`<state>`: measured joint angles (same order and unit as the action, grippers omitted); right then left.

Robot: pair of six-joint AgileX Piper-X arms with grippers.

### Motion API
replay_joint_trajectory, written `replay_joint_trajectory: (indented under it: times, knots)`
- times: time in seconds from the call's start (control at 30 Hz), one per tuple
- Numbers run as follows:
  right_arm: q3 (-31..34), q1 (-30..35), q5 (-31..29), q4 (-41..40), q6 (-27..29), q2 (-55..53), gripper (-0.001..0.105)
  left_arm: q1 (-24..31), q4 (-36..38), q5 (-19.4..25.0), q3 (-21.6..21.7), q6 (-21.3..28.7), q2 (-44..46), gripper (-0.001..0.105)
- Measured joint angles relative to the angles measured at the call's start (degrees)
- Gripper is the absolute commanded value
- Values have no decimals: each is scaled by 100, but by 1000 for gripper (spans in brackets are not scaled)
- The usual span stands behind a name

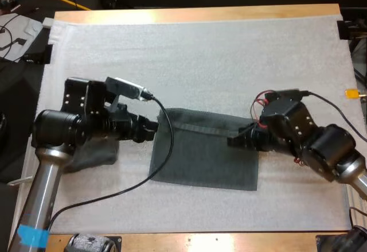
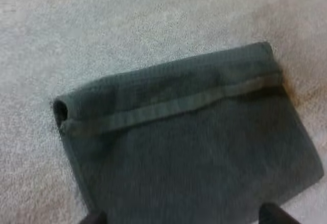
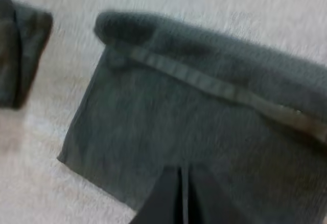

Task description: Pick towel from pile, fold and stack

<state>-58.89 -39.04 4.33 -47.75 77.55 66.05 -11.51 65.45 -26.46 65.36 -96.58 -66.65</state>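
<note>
Toward the near-left corner of the mat (image 1: 200, 45), a second dark grey-green towel (image 1: 94, 155) lies in a small soft bundle, partly hidden under the left arm. In the right wrist view it sits well apart from the main towel's left edge.

The left arm rises from the near-left corner of the worktop (image 1: 200, 14), bends over that bundle and holds its forearm roughly level, pointing right. The left gripper (image 1: 152, 128) ends just at the left edge of the main towel. Its fingers (image 2: 273, 215) stand wide apart and hold nothing, with the cloth lying beneath them.

The towel (image 1: 206, 148) lies flat in the middle of the mat, a little closer to the near edge than to the far one. It is a dark grey-green rectangle, folded over. A narrow hem band runs its length just inside the far edge, and there is a small rolled opening at the far-left corner. Its sides sit slightly askew to the mat's edges.

The right arm comes in over the mat's right edge, toward the near-right corner, and slants left and downward. The right gripper (image 1: 234, 142) is at the towel's right edge, over the cloth. Its fingers (image 3: 166, 196) are pressed together with only a thin seam between them, and no fabric shows between them. Whether the tips touch the towel I cannot tell.
</note>
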Motion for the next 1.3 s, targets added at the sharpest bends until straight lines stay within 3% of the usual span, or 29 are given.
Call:
replay_joint_trajectory:
  times: [0.4, 0.8, 1.3]
  knots:
    - [0, -585, -20, -153, -32, 722, 0, 0, 809, 263, -27, 15, 835, 58]
    - [-216, -557, 55, 63, -47, 2202, 0, 0, 924, 263, -590, -27, 1372, 58]
    - [-797, -373, 110, 313, -47, 3375, 0, 0, 1078, 225, -638, -39, 1419, 58]
